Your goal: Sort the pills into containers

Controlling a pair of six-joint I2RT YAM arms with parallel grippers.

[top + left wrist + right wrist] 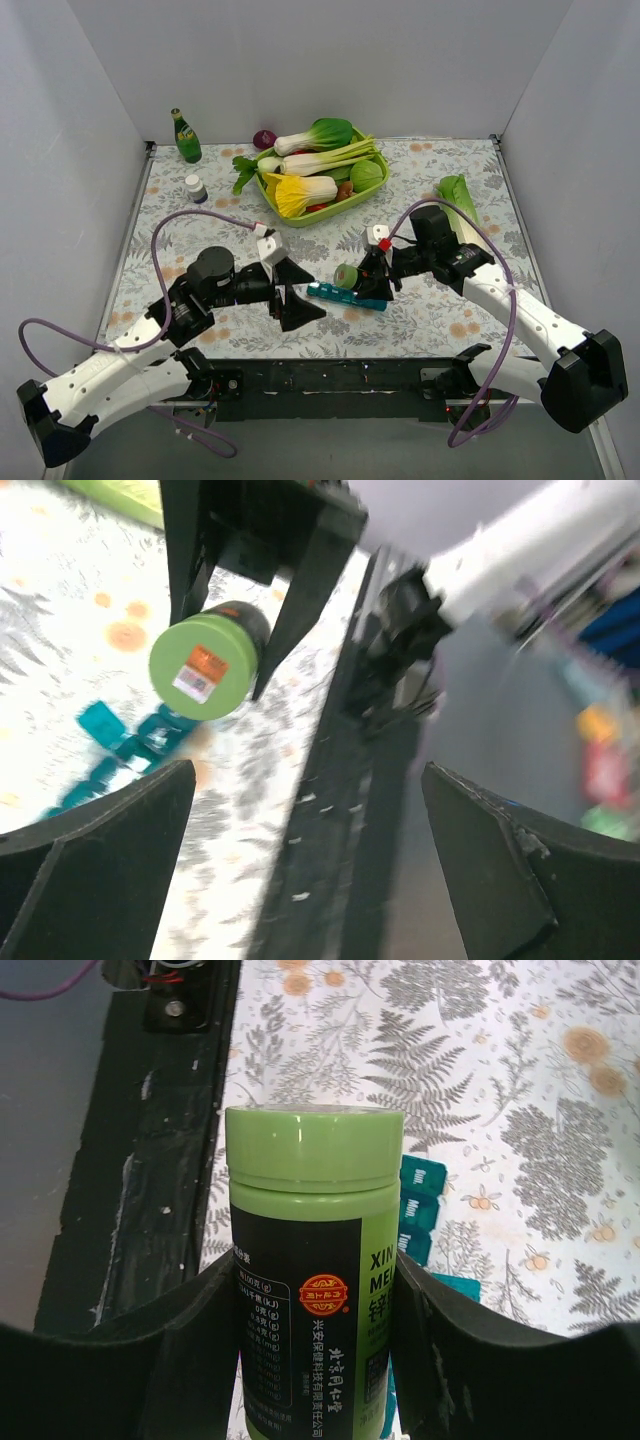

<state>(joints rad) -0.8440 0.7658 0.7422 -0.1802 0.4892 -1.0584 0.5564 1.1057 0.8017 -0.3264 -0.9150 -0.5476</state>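
Observation:
The teal strip of containers (346, 296) lies on the table near the front edge, between the two grippers; it also shows in the left wrist view (120, 750) and behind the bottle in the right wrist view (418, 1205). My right gripper (368, 272) is shut on a green-capped pill bottle (312, 1280), held on its side above the strip, cap (346, 276) toward the left arm. The left wrist view sees the cap end-on (203, 669). My left gripper (296, 292) is open and empty, just left of the strip. No loose pills show.
A lime-green basket (345, 205) of vegetables stands at the back centre. A green glass bottle (186, 137) and a small white bottle (196, 188) stand at the back left. A bok choy (462, 205) lies at the right. The black base rail (340, 380) runs along the front edge.

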